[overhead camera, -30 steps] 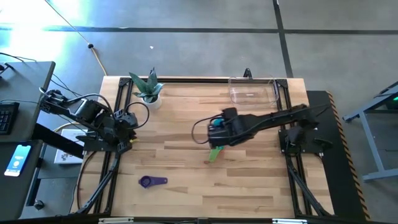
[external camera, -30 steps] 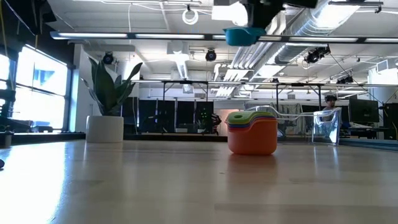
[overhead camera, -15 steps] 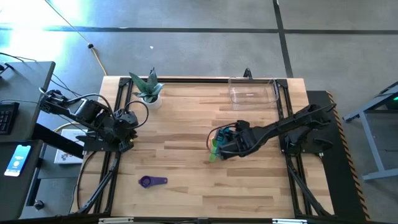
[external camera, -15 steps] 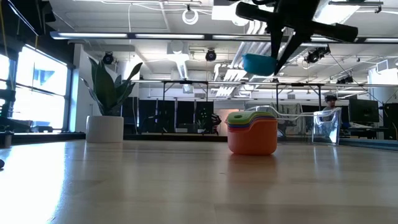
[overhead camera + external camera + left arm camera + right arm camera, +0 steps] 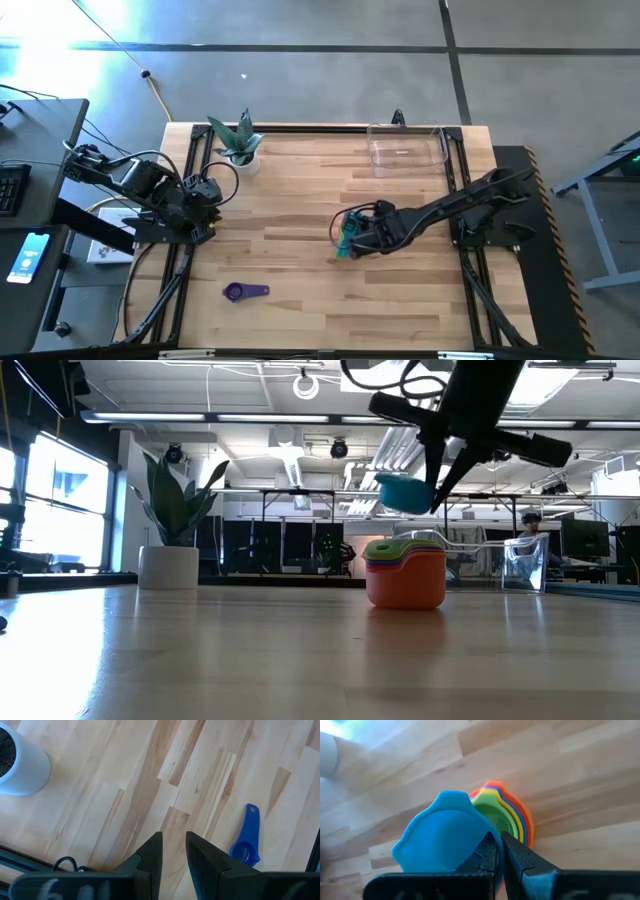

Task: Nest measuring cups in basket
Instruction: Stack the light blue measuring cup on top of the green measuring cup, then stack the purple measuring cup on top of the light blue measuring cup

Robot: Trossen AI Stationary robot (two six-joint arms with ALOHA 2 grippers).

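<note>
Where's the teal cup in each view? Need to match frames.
High: teal cup at table centre, under the right gripper.
Low: upper centre, above the nested stack.
Left wrist: not in it.
Right wrist: centre, before the gripper.
Shared landmark: the nested stack.

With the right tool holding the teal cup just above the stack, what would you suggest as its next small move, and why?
Probably lower the right tool a little and centre it, so the teal cup drops into the green cup topping the nested stack. The low view shows the teal cup above the stack, tilted and clear of it; the right wrist view shows it not quite over the opening.
</note>
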